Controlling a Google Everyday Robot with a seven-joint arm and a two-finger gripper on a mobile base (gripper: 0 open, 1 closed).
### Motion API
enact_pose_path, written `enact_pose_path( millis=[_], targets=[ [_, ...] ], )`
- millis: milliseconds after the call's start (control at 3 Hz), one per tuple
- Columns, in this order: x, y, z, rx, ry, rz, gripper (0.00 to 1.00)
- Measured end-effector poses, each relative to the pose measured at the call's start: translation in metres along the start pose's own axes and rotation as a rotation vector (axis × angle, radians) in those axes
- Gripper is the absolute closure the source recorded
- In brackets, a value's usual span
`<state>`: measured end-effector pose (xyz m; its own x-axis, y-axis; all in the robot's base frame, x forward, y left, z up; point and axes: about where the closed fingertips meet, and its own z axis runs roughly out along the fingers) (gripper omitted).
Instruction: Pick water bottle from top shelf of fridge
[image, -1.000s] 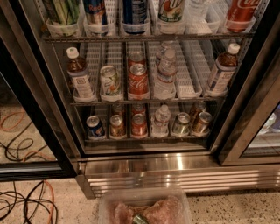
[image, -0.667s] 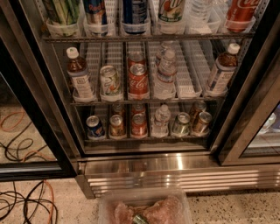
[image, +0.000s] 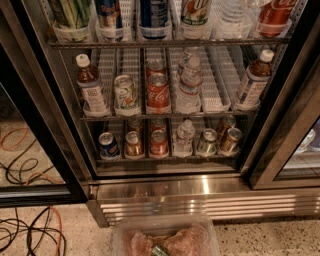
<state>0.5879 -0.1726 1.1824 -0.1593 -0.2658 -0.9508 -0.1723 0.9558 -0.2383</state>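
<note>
The fridge (image: 200, 194) fills the view, with its shiny louvred base at the bottom. The top shelf (image: 165, 43) runs across the upper edge of the camera view. The water bottle (image: 232, 16), clear and ribbed, stands on it second from the right, between a green-labelled bottle (image: 195, 11) and a red Coca-Cola bottle (image: 274, 15); its top is cut off by the frame. My gripper (image: 161, 246) is out of view; a translucent tub with pinkish contents is at the bottom centre, low in front of the fridge base and far below the water bottle.
The middle rack holds two brown white-capped bottles (image: 91, 86), cans and a small water bottle (image: 189, 85). The lowest rack holds several cans and another small water bottle (image: 184, 137). Black door frames (image: 35, 125) flank the opening. Cables (image: 30, 230) lie on the floor at the left.
</note>
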Motion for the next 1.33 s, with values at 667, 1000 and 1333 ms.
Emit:
enact_pose_path(
  millis=[667, 1000, 1333],
  targets=[
    [0.000, 0.009, -0.034, 0.014, 0.019, 0.003, 1.00],
    [0.004, 0.012, -0.045, 0.017, 0.032, 0.006, 1.00],
    [0.007, 0.014, -0.046, 0.018, 0.033, 0.006, 1.00]
  ],
)
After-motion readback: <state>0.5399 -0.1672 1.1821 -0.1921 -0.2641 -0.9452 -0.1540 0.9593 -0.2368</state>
